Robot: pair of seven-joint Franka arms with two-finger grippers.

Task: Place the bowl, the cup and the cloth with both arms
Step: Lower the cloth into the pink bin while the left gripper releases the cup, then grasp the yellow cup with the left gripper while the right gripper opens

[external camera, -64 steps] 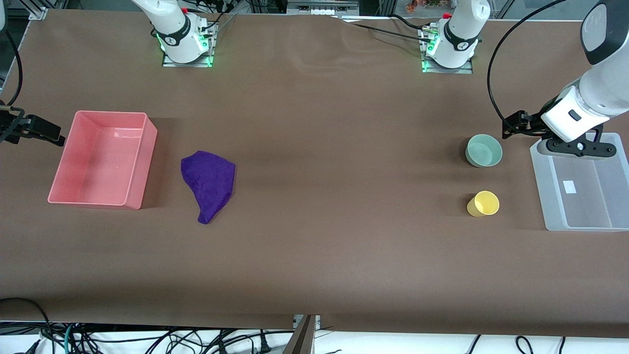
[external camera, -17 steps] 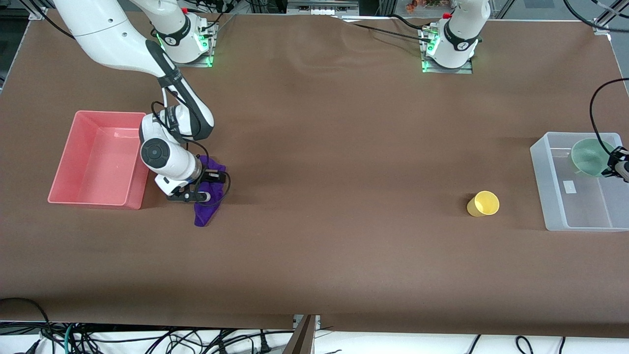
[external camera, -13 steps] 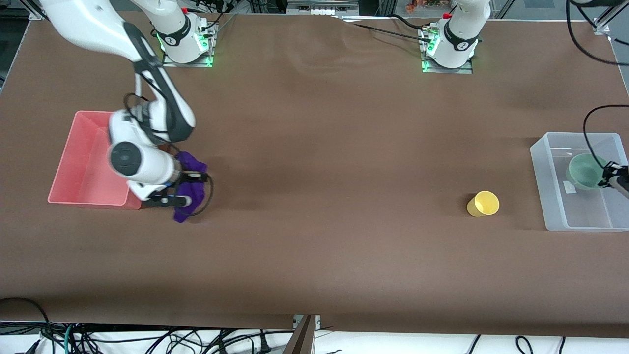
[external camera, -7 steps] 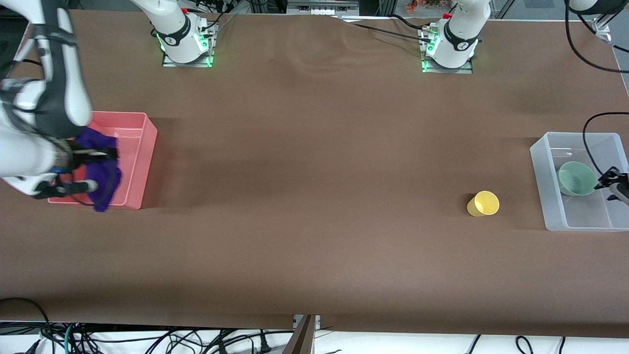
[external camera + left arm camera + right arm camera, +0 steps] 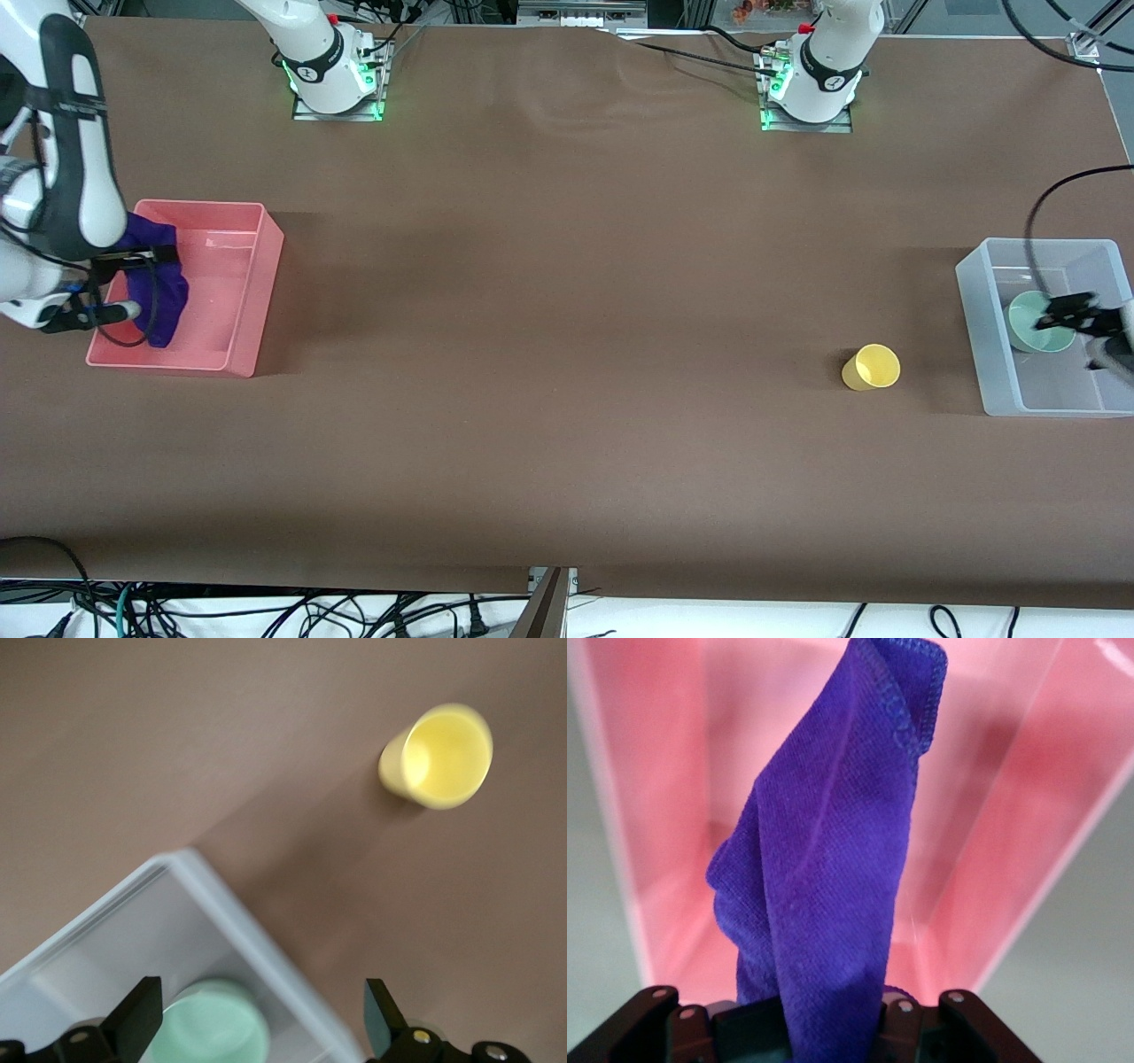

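The mint-green bowl (image 5: 1025,322) sits upright in the clear bin (image 5: 978,328) at the left arm's end of the table. My left gripper (image 5: 1067,313) hovers over it, open and empty. In the left wrist view the bowl (image 5: 211,1029) lies low between the spread fingers of the left gripper (image 5: 261,1020). The yellow cup (image 5: 871,367) stands upright on the table beside the clear bin and shows in the left wrist view (image 5: 438,757). My right gripper (image 5: 133,283) is shut on the purple cloth (image 5: 161,303), which hangs into the pink bin (image 5: 266,257). The right wrist view shows the cloth (image 5: 833,859) hanging from the right gripper (image 5: 833,1028).
The clear bin's wall (image 5: 252,926) stands between the bowl and the cup. The pink bin's walls (image 5: 656,771) surround the hanging cloth. Both arm bases stand at the table's edge farthest from the camera. Cables hang below the near edge.
My right gripper has carried the cloth from the table up over the pink bin. My left gripper has let go of the bowl in the clear bin and opened.
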